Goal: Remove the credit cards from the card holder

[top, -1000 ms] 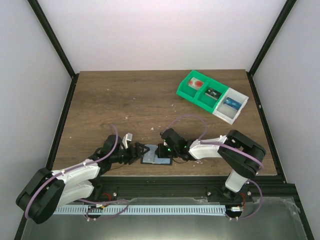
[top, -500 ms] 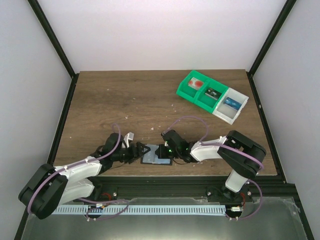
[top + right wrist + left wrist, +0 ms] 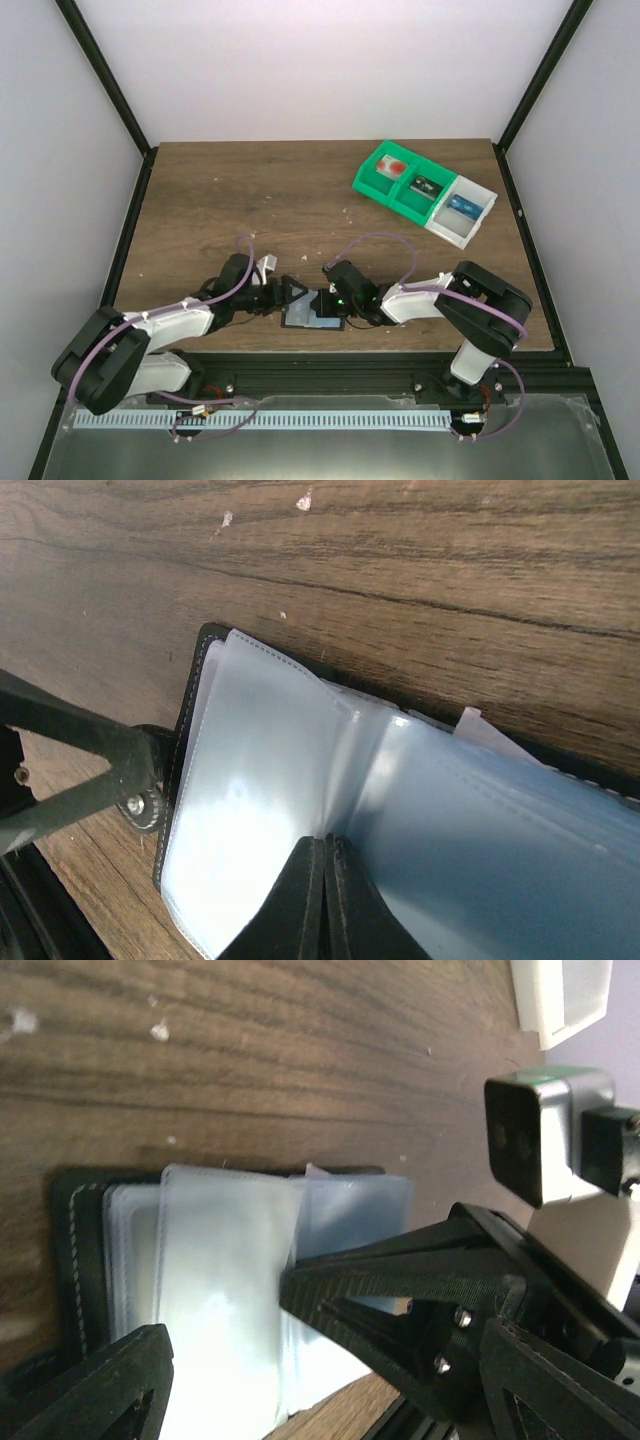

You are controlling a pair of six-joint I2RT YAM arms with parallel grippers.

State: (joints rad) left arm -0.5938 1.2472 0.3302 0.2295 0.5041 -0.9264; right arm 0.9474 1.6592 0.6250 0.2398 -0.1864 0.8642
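The right gripper (image 3: 322,885) has its fingers pressed together, apparently pinching a clear sleeve (image 3: 250,780) of the opened card holder (image 3: 310,320), which lies at the near edge of the table (image 3: 250,200). The left gripper (image 3: 286,297) stands spread just beside it. Three cards already lie in the tray compartments, so some removals seem done.

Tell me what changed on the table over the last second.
The left gripper slid right toward the card holder with its jaws open, and its arm stretched out after it. Nothing was newly taken hold of or let go. The right gripper stayed pinched on the card holder's clear sleeves. The card holder and the compartment trays kept their places.
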